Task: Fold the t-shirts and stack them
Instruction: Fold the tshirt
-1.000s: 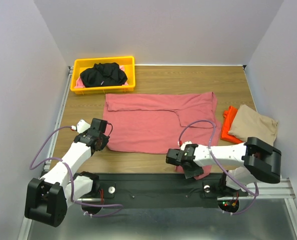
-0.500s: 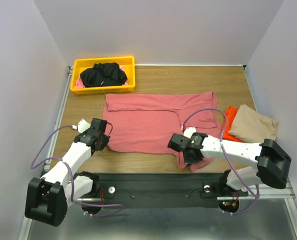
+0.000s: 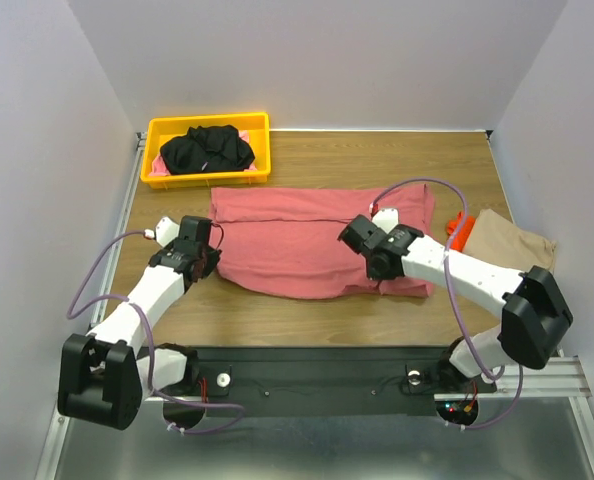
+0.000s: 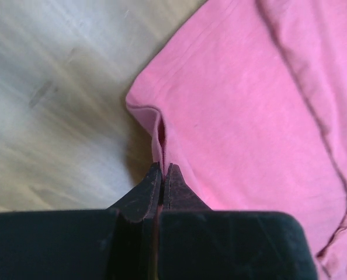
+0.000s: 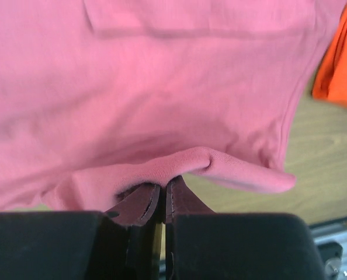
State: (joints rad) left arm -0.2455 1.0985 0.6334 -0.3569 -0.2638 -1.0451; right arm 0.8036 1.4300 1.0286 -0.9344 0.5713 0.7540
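Pinch at two points along near edge of red shirt (image 3: 287, 235), spread long axis left to right on table (image 3: 377, 160): left claw (image 4: 162, 170) clamped on left corner, right claw (image 5: 163, 185) clamped farther right, far edge straight ahead of both.

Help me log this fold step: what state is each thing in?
Dusty-red t-shirt: spread on the table, near edge pinched up at both ends.
Black t-shirt: crumpled in the yellow bin.
Tan t-shirt: folded, at the table's right edge.
Left gripper: shut on the dusty-red t-shirt's corner.
Right gripper: shut on its near hem.
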